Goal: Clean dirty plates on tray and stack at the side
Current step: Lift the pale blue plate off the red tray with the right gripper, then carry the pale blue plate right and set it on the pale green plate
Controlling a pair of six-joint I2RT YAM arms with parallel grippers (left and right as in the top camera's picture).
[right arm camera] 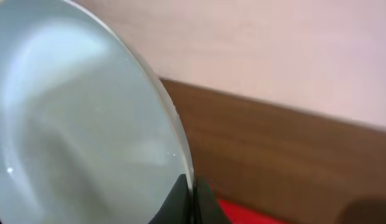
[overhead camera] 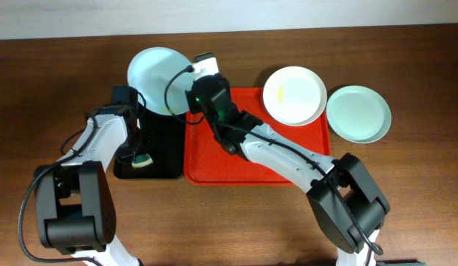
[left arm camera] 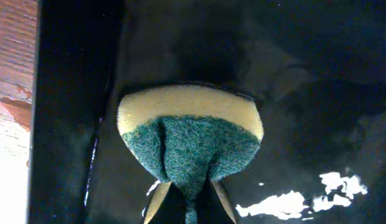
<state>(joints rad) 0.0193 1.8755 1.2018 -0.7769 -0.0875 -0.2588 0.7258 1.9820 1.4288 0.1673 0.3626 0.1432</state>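
Observation:
My right gripper is shut on the rim of the light blue plate and holds it tilted up above the far end of the black tray; in the right wrist view the jaws pinch the plate's edge. My left gripper is shut on a yellow-and-green sponge just over the black tray; the sponge also shows in the overhead view. The white plate, with a small yellow smear, lies on the far right corner of the red-orange tray. The mint green plate lies on the table right of the tray.
The black tray lies against the red-orange tray's left side and looks wet. The wooden table extends to a pale wall at the back. My right arm stretches diagonally across the red-orange tray.

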